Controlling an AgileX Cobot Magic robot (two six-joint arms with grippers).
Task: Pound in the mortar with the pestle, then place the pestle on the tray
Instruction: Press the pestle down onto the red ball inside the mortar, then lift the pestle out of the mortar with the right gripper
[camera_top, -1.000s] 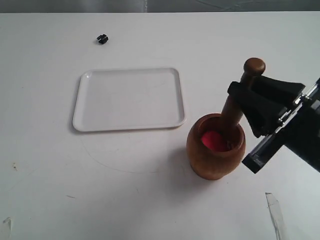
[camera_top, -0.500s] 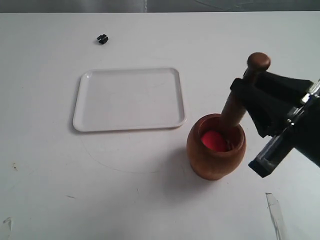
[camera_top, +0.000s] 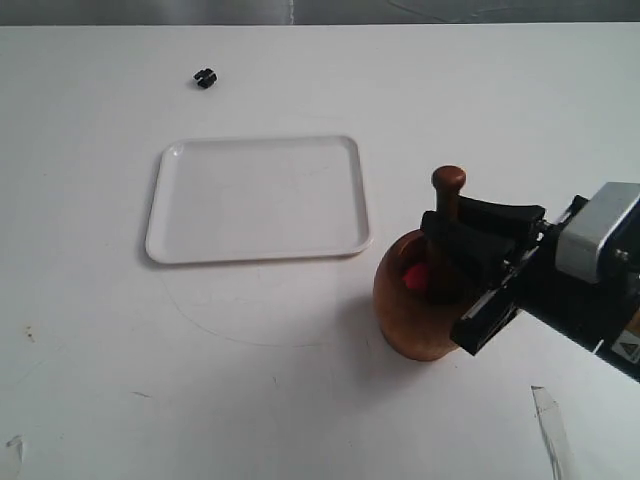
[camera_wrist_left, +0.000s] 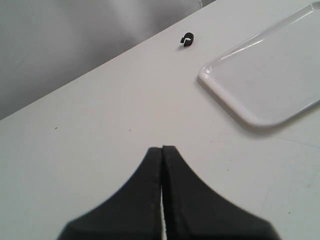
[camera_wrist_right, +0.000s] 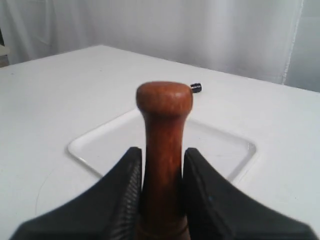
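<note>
Pestle (camera_top: 449, 185) stands in the mortar (camera_top: 400, 312), clamped by the right gripper (camera_wrist_right: 163, 160), which screens its mouth. The tray (camera_top: 258, 198) lies frame-left and a black clip (camera_top: 205, 77) upper left. The left gripper (camera_wrist_left: 162, 150) is pressed together, empty.

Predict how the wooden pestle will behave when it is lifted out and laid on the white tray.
Probably stiff: the pestle looks like turned wood and stands straight in the right end effector. Likely to roll, since its shaft is round, though the tray has a low rim that may stop it. Its smooth finish could slip slightly.
</note>
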